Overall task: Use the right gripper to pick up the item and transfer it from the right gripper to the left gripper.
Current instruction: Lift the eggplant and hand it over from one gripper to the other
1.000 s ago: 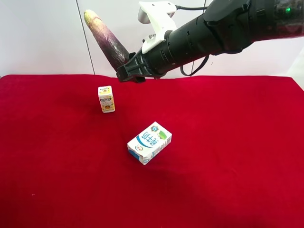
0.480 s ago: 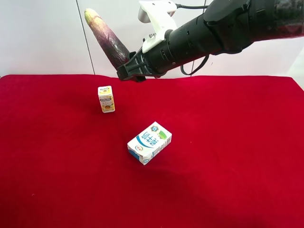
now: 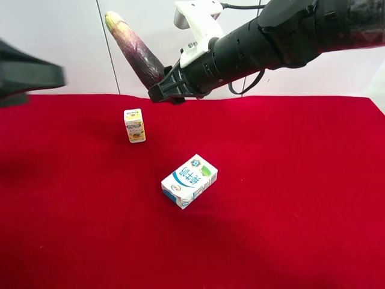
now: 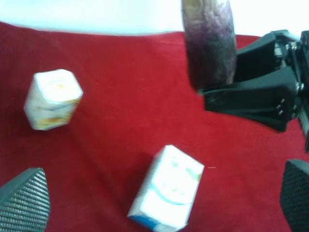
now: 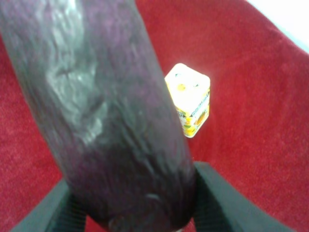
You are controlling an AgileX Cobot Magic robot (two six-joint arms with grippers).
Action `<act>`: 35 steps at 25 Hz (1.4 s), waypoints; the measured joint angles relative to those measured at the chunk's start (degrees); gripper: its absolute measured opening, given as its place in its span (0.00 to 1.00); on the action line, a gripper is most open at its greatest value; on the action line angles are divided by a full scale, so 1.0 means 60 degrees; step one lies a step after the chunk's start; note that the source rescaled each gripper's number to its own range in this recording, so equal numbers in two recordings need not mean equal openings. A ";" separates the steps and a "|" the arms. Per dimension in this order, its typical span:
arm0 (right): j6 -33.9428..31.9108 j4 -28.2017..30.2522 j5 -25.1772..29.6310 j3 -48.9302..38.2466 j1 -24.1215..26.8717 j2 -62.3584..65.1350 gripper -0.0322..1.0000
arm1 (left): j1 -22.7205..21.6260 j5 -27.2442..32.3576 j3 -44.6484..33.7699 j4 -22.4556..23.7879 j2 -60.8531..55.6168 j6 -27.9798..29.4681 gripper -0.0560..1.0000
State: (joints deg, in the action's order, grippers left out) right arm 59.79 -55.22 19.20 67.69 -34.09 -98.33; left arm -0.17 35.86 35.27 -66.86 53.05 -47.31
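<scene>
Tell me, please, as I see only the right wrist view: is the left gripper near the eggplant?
Observer: Not yet. The left gripper is a dark blur at the exterior high view's left edge, well apart from the eggplant.
Operator: Is it open?
Observer: Yes. In the left wrist view its fingers stand wide apart.
Operator: Which end does the right gripper hold?
Observer: The right gripper clamps the dark end. The pale stem end points up and away from it, free to be taken.
</scene>
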 joint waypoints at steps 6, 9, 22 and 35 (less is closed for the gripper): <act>0.0005 0.0000 0.0000 0.0000 0.0000 0.0000 0.04 | 0.0000 0.2278 0.0071 -0.4802 0.2841 -0.4050 0.92; 0.0005 0.0000 0.0008 0.0000 0.0000 0.0000 0.04 | 0.0125 0.2813 0.0473 -0.5240 0.3828 -0.4610 0.92; -0.0006 -0.0073 0.0009 0.0000 0.0000 0.0000 0.03 | 0.3383 -0.1469 0.2888 -0.5306 0.4561 -0.5759 0.92; 0.0022 -0.0325 0.0327 0.0000 -0.0128 0.0000 0.03 | 0.3630 -0.3179 0.3101 -0.5346 0.4594 -0.6442 0.92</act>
State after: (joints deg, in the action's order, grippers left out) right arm 59.92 -57.17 21.16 67.69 -34.86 -98.33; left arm 21.62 16.79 53.88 -98.94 80.61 -85.97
